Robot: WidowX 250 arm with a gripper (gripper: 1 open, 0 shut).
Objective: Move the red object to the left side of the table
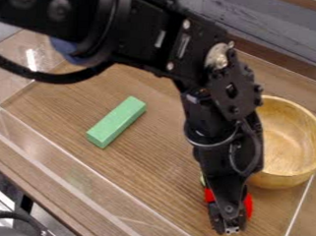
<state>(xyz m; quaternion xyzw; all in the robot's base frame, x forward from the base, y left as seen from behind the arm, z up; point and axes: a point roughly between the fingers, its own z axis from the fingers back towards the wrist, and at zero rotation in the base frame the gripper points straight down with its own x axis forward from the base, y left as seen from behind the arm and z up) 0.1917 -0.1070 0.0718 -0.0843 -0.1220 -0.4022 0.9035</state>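
The red object point(247, 205) lies on the table point(105, 172) near its front right corner, just in front of the wooden bowl. Only slivers of red show beside the black fingers. My gripper point(227, 214) points steeply down right over it, its jaws open and straddling the red object. Whether the fingers touch it I cannot tell. The big black arm point(214, 103) hides most of the fruit and part of the bowl.
A wooden bowl point(291, 145) stands at the right, close behind the gripper. A green rectangular block point(115, 122) lies at mid-table, left of the arm. Low clear acrylic walls point(28, 144) edge the tabletop.
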